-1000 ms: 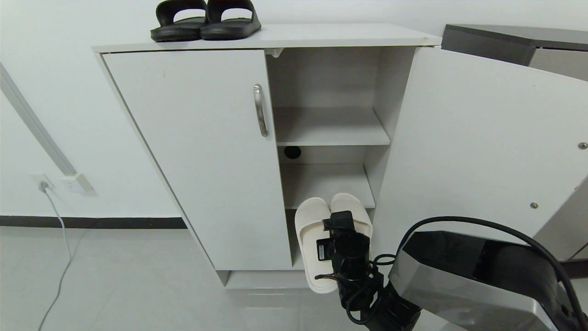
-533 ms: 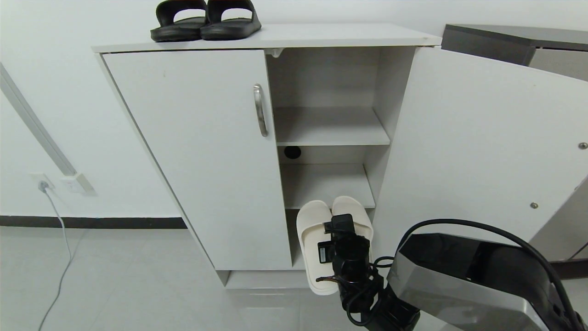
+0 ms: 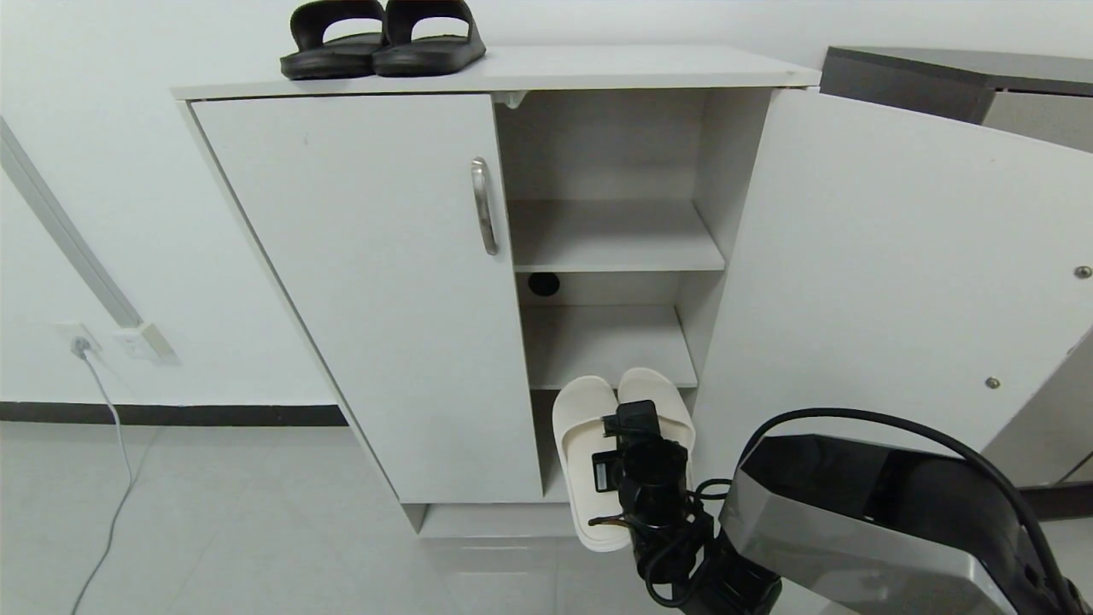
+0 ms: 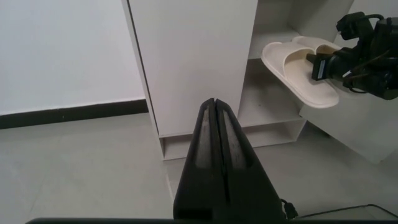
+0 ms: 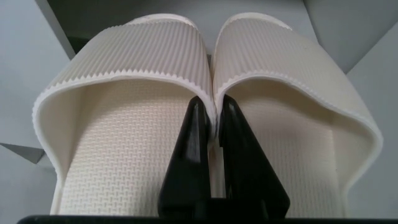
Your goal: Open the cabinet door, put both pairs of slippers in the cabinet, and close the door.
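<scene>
Head view: taken from high, aimed forward and down; cabinet (image 3: pixel 359 282) framed whole, at middle distance. Left wrist view: sighted low along left gripper (image 4: pixel 214 102) toward cabinet foot, farther off. Right wrist view: held very near white slippers (image 5: pixel 124 143), over right gripper (image 5: pixel 211 115). White slippers shared by all three views.

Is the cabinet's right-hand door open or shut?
Open. The right door stands wide, baring the shelves inside; the left door is shut flat.

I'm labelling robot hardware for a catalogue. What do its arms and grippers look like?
Left gripper: two long, flat, tapered black fingers. Right gripper: slim black fingers, a white label on its wrist, looped black cables. The right arm has a glossy black-and-silver casing.
</scene>
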`<state>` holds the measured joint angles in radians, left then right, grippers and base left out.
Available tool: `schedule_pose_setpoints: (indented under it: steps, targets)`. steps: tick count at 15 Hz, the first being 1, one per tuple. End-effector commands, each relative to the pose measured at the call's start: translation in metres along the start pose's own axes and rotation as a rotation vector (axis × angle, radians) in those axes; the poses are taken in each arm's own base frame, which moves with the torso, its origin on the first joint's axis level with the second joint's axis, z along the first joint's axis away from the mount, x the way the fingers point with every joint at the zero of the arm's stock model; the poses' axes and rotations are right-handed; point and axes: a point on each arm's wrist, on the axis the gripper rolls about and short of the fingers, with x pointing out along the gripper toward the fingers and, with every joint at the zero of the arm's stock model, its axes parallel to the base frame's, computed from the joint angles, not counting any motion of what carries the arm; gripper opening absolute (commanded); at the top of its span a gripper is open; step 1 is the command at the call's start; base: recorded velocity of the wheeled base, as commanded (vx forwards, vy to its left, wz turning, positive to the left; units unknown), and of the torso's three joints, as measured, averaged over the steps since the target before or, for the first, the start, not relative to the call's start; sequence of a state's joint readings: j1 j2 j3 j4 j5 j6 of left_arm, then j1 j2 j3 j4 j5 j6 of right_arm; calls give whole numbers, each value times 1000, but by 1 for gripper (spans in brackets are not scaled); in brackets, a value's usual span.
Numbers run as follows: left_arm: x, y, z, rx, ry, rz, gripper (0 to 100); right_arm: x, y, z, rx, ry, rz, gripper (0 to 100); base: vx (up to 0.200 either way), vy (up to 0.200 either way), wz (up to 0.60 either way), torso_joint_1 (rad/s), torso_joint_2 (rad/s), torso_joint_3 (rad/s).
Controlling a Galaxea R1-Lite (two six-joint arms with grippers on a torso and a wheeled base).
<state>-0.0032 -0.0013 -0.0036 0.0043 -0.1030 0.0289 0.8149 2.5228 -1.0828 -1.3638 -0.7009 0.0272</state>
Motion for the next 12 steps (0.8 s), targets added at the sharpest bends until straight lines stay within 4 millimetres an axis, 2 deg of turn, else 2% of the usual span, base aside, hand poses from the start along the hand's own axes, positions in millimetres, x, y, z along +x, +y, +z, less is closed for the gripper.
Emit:
schedule_pose_setpoints:
  steps: [1, 7, 12]
  targets:
    - [0, 0, 0, 0, 2, -1, 0, 1, -1, 0, 1, -1, -2, 0, 200, 0, 0, -2, 2, 7]
    - [0, 0, 0, 0, 2, 0, 0, 1, -2, 0, 1, -1, -5, 0, 200, 0, 0, 2, 3, 2]
    - [0, 0, 0, 0, 2, 0, 0, 15, 0, 7, 13, -20, -17, 0, 0, 0, 0, 0, 0, 0]
